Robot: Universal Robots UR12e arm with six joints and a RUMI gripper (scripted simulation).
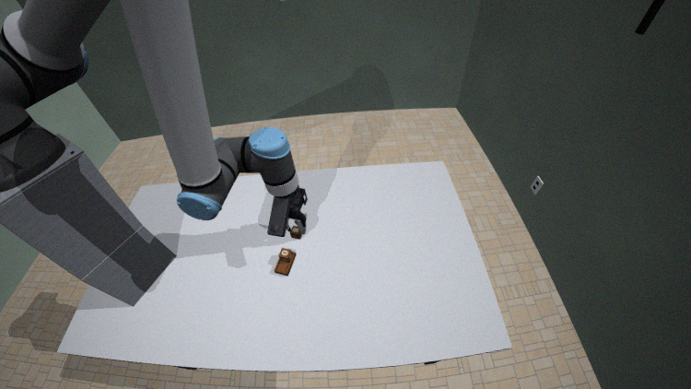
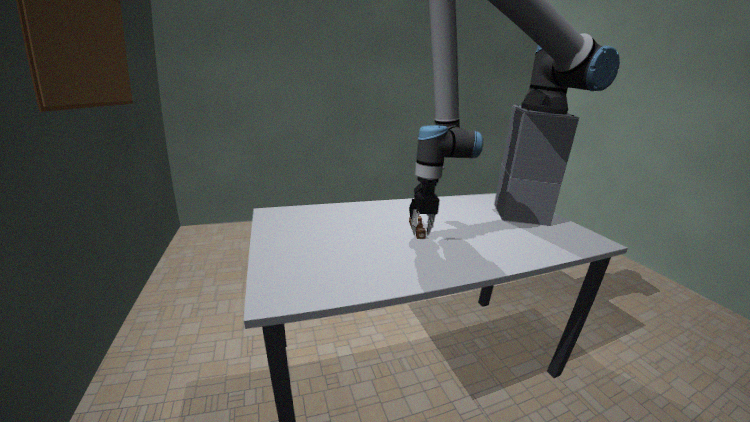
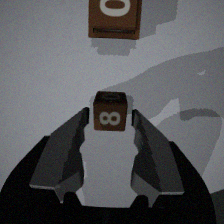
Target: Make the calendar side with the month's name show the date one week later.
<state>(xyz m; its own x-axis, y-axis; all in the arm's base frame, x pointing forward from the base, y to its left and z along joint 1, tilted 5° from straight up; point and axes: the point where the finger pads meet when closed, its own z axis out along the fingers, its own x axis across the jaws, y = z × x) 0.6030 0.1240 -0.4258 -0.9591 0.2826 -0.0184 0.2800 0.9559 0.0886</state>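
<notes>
the loose cube (image 1: pixel 295 232) (image 2: pixel 421 235) (image 3: pixel 110 117), just above the tray (image 1: pixel 283 268) (image 2: pixel 410 222) (image 3: pixel 115 35) in the top view, should be gripped squarely, its faces kept parallel to the pads. the hand (image 1: pixel 297 227) (image 2: pixel 421 232) (image 3: pixel 110 109) is parted, with gaps beside it. in the wrist view its 8 is laid sideways; the tray's long axis is slanted steeply, upper right to lower left, from the top.
</notes>
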